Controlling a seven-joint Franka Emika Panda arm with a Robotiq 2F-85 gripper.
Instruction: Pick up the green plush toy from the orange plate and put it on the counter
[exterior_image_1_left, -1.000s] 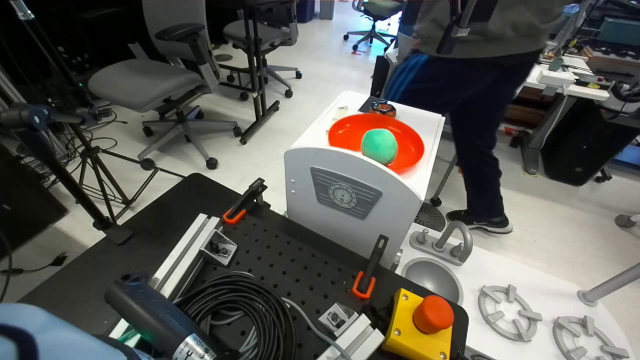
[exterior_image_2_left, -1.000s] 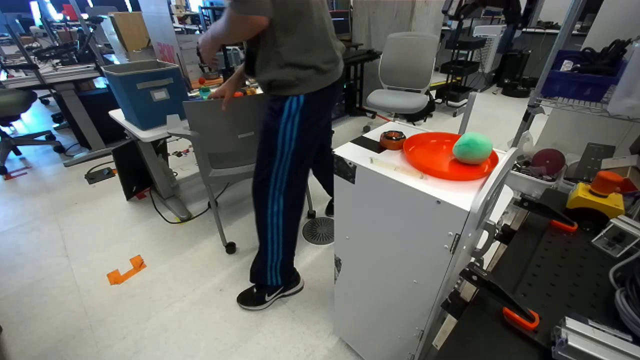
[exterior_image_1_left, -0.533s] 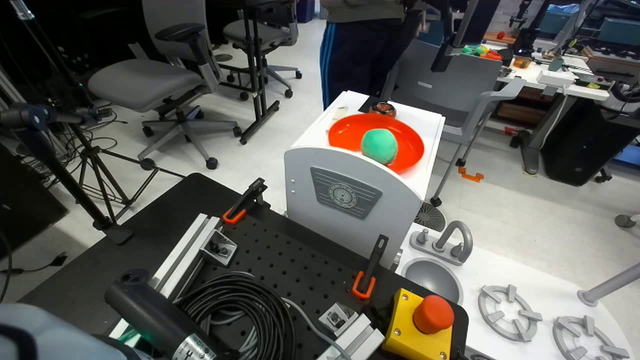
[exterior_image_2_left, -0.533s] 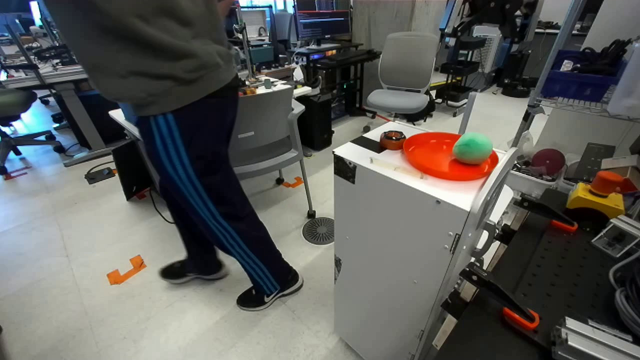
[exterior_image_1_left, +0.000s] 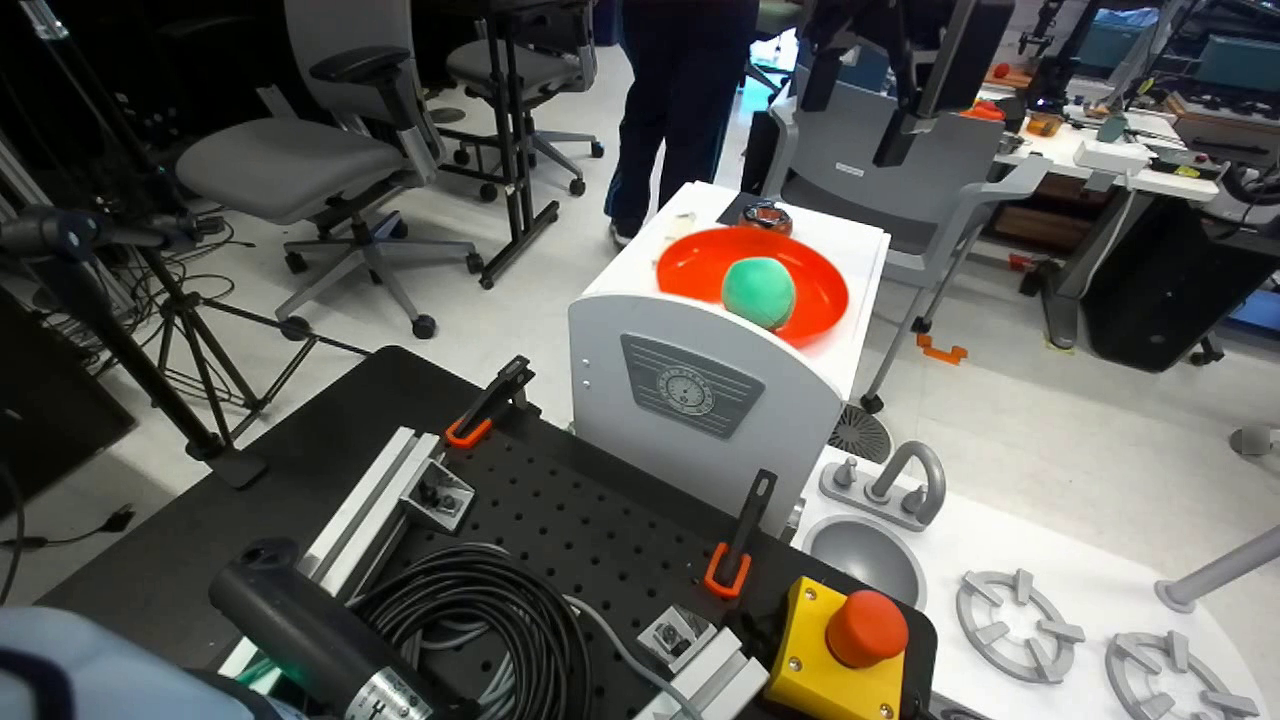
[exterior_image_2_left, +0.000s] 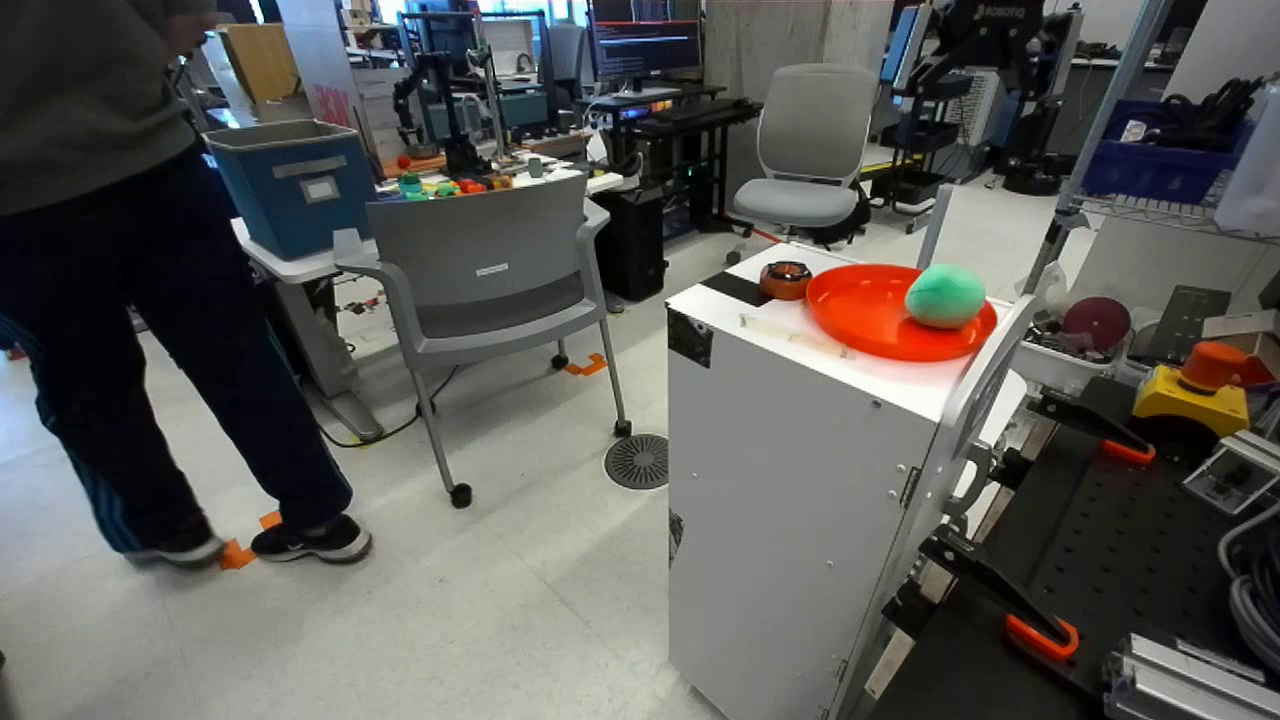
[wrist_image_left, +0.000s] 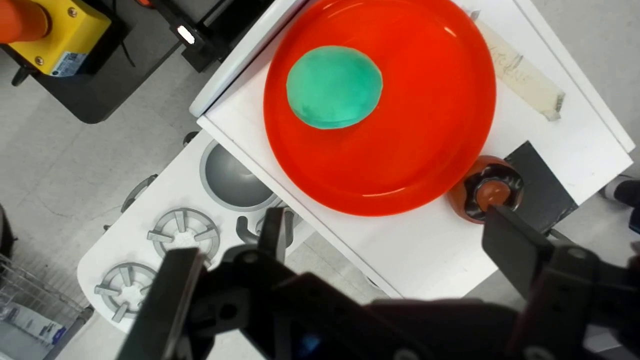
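The green plush toy (wrist_image_left: 334, 87) rests off-centre in the orange plate (wrist_image_left: 390, 165), near its rim; both exterior views show it too, as a teal ball (exterior_image_1_left: 759, 292) on the dish (exterior_image_2_left: 865, 315). Nothing touches the toy. My gripper (wrist_image_left: 385, 217) is open, its black fingers (wrist_image_left: 517, 245) spread wide with nothing between them. It hangs above and apart from the plate, and at the top of an exterior view the gripper (exterior_image_1_left: 856, 125) shows beyond the white cabinet top. A lower white counter (exterior_image_1_left: 1100, 595) carries a grey sink and burners.
A brown and black round object (wrist_image_left: 492, 192) stands beside the plate; one fingertip overlaps it in the wrist view. The cabinet's raised white panel (exterior_image_1_left: 700, 400) borders the plate. A black table with clamps and a yellow stop-button box (exterior_image_1_left: 835, 660) lies alongside. A person (exterior_image_2_left: 170, 330) stands away from the cabinet.
My gripper has come slightly lower in both exterior views. The person has walked away from the cabinet, uncovering the grey chair. Toy and plate have not moved.
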